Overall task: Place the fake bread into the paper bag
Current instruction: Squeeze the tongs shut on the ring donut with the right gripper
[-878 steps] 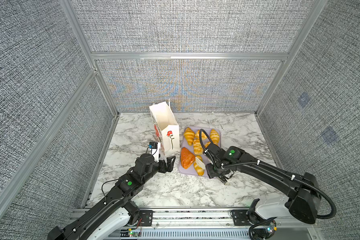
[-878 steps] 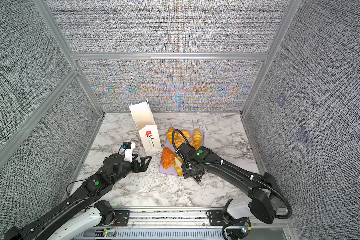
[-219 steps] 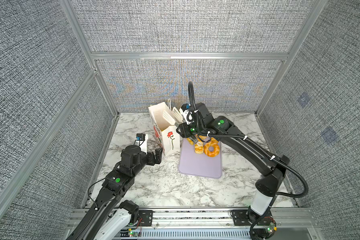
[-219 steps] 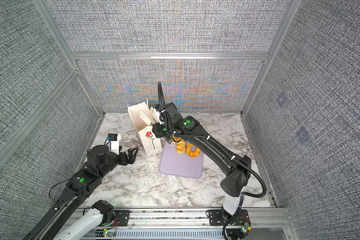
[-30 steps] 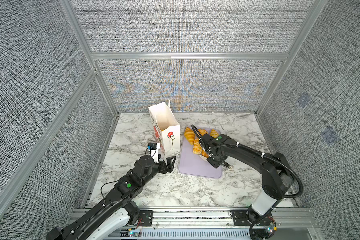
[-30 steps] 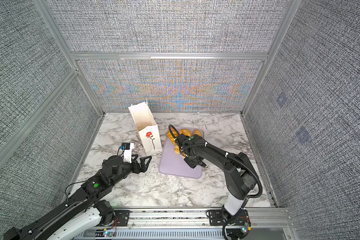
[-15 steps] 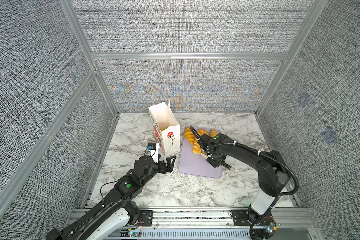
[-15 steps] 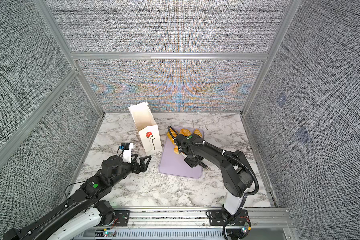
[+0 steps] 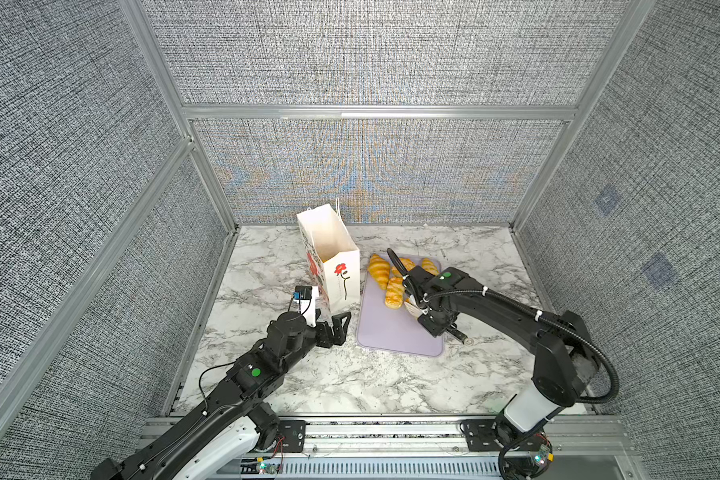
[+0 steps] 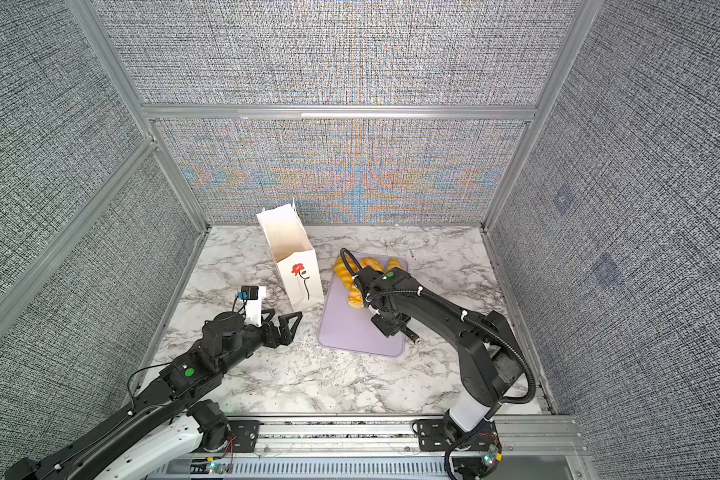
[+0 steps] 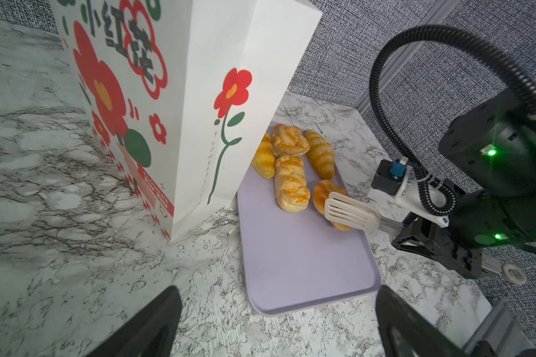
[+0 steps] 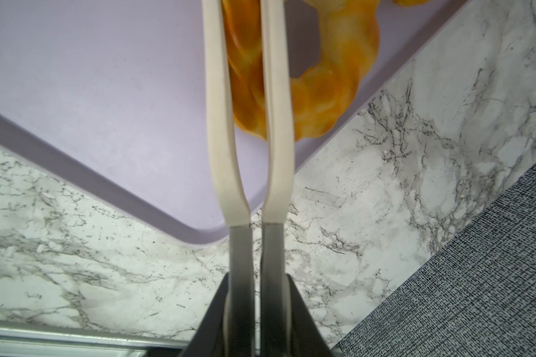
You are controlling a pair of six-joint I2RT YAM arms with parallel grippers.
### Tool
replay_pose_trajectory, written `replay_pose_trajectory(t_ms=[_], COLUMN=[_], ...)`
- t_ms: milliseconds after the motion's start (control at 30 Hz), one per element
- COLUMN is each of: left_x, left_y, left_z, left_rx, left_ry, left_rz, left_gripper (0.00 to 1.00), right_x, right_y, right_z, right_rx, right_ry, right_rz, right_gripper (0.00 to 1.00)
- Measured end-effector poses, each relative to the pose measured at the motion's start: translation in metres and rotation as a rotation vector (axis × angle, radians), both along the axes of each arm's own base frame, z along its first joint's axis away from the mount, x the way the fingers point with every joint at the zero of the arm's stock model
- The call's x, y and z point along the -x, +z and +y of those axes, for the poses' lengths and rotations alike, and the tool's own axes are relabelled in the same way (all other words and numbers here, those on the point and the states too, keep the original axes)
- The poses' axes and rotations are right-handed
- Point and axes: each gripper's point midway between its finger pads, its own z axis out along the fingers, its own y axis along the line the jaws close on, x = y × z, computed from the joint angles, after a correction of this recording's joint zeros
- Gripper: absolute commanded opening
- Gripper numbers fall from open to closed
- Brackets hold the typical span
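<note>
The right gripper (image 9: 431,320) is clamping its jaws on the metal arms of cream tongs (image 11: 350,213), and the tong blades are straddling one band of the ring-shaped pastry (image 12: 331,92), which is lying on the lilac tray (image 11: 307,262) at its long edge away from the paper bag (image 9: 344,278).

To do this pick well, the blades probably ought to be pinching the band squarely, one outside the ring and one at its hole, before any lift. The glossy toy looks slippery, so a straight rise clear of the tray rim would be safer than a drag.

The other fake bread is lying at the tray's far end: a braided loaf (image 11: 291,185), a second braided piece (image 11: 290,142) and two croissants (image 11: 321,154). The bag is standing upright just beside the tray's opposite long edge. The left gripper (image 10: 281,322) is hovering near the tray's front corner on the bag side, jaws wide apart and holding nothing.

In both top views the right arm is hiding the ring. The right wrist view is cutting off the blade tips and blurring the pastry, so firm contact cannot be confirmed. The bag's floor is out of sight, so its contents are unknown.
</note>
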Motion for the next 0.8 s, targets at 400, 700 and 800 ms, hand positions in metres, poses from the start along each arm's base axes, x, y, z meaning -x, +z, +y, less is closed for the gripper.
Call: replay_pose_trajectory(t_ms=[400, 700, 800], left_x=[0.004, 0.003, 0.002], left_y=[0.000, 0.001, 0.003], left_z=[-0.008, -0.011, -0.010], left_rx=[0.014, 0.018, 0.016], left_ry=[-0.026, -0.031, -0.025], left_rz=[0.010, 0.003, -0.004], left_gripper=[0.99, 0.99, 0.99], right_x=[-0.001, -0.002, -0.004], right_y=[0.021, 0.036, 0.043], right_z=[0.003, 0.014, 0.017], right_rx=[-0.060, -0.095, -0.113], right_ry=[-0.040, -0.036, -0.040], right_rz=[-0.068, -0.103, -0.120], right_gripper=[0.25, 0.25, 0.25])
